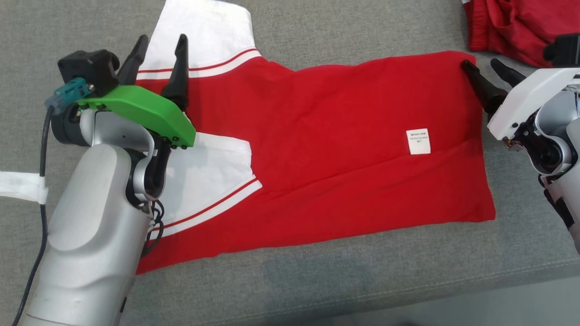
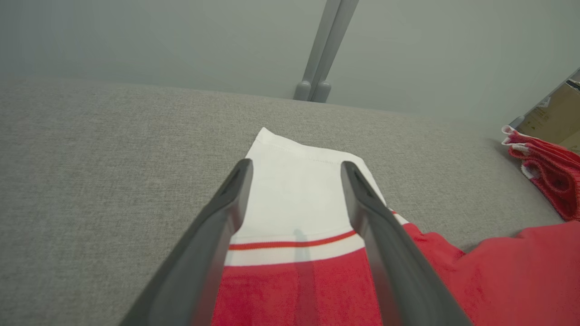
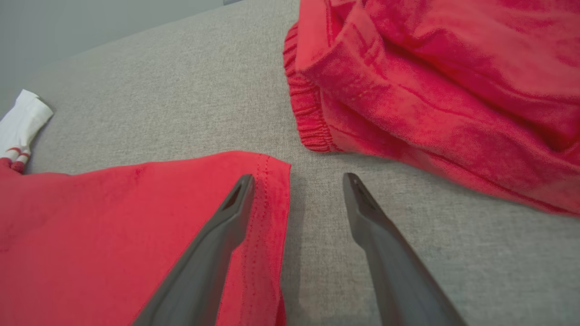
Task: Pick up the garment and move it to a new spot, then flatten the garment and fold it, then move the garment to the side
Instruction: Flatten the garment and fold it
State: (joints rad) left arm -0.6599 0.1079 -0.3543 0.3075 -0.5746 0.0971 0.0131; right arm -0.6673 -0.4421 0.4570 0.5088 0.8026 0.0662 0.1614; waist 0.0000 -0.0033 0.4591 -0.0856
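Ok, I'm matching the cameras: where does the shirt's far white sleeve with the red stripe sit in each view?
Head view: white red-striped sleeve, top left.
Left wrist view: sleeve centre, framed by left gripper.
Right wrist view: sleeve at far left edge.
Shared landmark: crumpled red garment, right side of each.

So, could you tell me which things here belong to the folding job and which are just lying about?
Job: red shirt; left gripper, open over a sleeve; right gripper, open at the hem.
Lying about: crumpled red clothing; white strip.
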